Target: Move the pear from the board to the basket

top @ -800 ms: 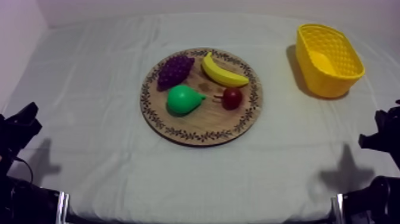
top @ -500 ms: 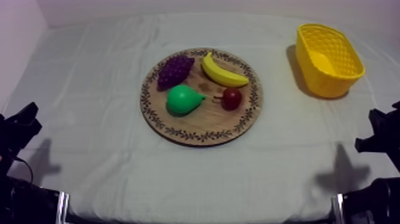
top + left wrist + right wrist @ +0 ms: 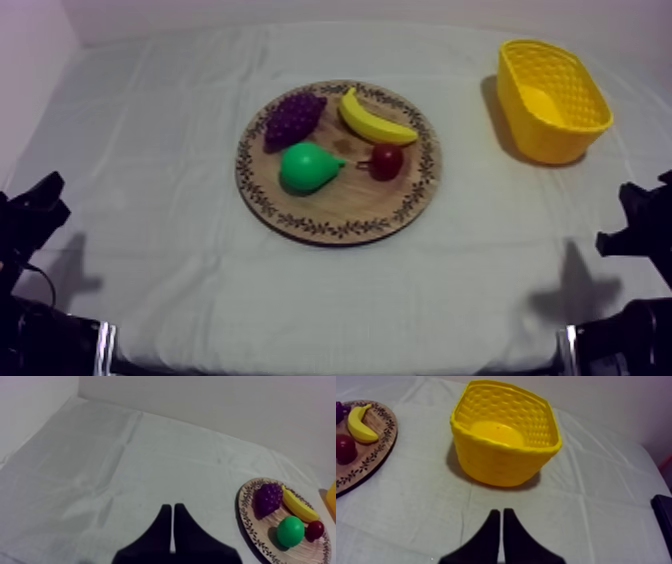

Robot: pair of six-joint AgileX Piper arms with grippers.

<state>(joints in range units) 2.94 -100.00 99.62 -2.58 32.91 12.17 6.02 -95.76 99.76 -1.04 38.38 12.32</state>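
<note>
A green pear lies on the round wooden board at the table's middle, between purple grapes and a small red fruit. The yellow basket stands at the far right. My left gripper rests low at the left edge, far from the board. In its wrist view the left gripper is a narrow wedge, shut on nothing, and the pear sits well off on the board. My right gripper rests low at the right. The right gripper is shut, pointing at the basket.
A banana lies along the board's far side. In the right wrist view the banana and the small red fruit sit on the board beside the basket. Open cloth lies between board and basket.
My right arm has shifted a little inward from the table's right edge. The left arm and the fruit have stayed where they were.
</note>
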